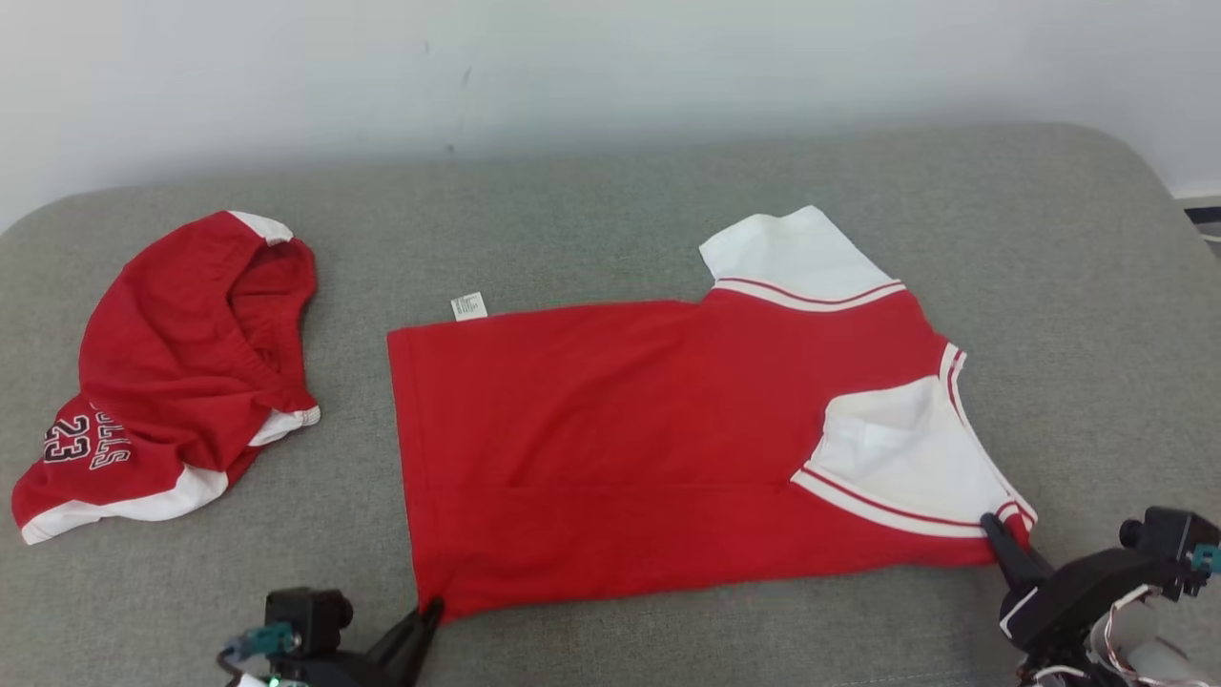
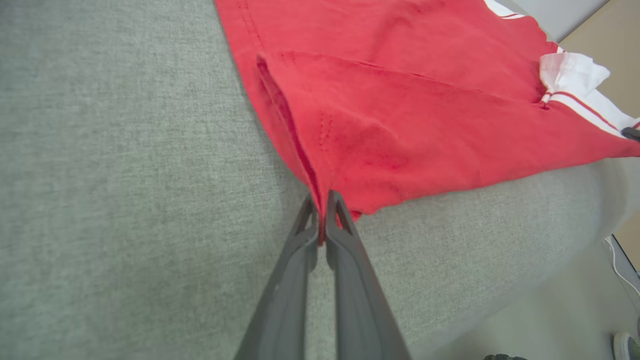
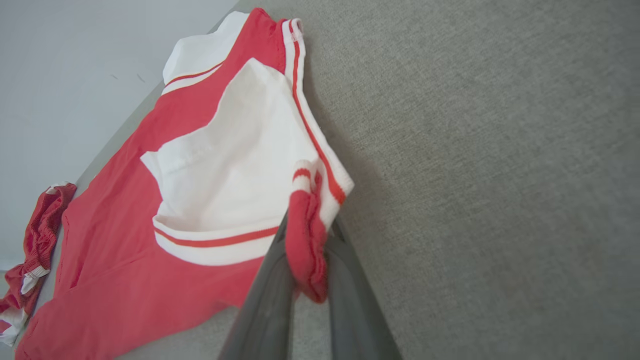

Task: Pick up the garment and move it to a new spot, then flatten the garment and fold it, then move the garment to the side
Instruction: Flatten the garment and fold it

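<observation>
Head view: the red garment point(image 1: 620, 429) lies spread on the grey cushion point(image 1: 610, 191). It looks soft and light, so I expect sagging, and its 2 near corners suit gripping. The red shorts point(image 1: 181, 372) lie well apart, no obstacle.

Left wrist: my left gripper point(image 2: 322, 207) pinches the hem corner.

Right wrist: my right gripper point(image 3: 306, 240) clamps the bunched shoulder edge.

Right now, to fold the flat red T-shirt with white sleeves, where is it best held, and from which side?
Hold the red T-shirt at its two near corners, hem corner and sleeve-side corner, coming from the near edge: it lies flat, that edge free. Both jaws are shut there.
</observation>
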Robot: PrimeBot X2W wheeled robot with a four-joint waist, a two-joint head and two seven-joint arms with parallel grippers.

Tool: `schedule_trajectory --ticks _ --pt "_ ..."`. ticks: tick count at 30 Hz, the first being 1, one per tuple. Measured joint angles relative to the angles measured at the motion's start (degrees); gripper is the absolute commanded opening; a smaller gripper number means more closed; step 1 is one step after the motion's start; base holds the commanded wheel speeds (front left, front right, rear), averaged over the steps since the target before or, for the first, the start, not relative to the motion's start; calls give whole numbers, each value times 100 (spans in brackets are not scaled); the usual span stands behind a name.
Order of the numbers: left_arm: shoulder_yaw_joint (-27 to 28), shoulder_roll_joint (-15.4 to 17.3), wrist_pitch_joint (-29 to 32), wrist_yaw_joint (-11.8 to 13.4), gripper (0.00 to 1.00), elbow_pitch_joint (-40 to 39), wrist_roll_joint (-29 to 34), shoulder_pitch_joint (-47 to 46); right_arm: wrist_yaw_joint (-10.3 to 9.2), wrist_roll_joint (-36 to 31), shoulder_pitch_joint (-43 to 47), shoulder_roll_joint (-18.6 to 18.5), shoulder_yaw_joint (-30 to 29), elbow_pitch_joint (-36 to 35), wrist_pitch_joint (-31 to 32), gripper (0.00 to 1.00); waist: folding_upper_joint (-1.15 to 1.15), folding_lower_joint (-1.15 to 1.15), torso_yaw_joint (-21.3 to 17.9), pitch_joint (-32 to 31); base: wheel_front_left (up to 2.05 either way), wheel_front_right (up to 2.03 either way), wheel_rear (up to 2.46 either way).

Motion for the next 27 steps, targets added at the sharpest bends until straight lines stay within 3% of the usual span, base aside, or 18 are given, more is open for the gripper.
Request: schedule_trajectory --ticks 14,24,26,27 --pt "-51 141 -97 215 0 -758 -47 922 0 285 1032 -290 -147 -688 -522 0 0 0 -78 -249 0 0 0" --pt "-34 278 -20 420 0 -1158 -53 1016 0 332 1152 -341 -188 -978 -634 0 0 1 -12 -265 0 0 0" --pt "-30 294 26 461 0 -1234 -62 1017 0 342 1179 -352 -190 -1016 -647 44 -1 1 0 -260 0 0 0" --pt "-31 305 68 465 18 -1267 -65 1018 0 343 1201 -360 -197 -1037 -679 100 0 1 5 -256 0 0 0"
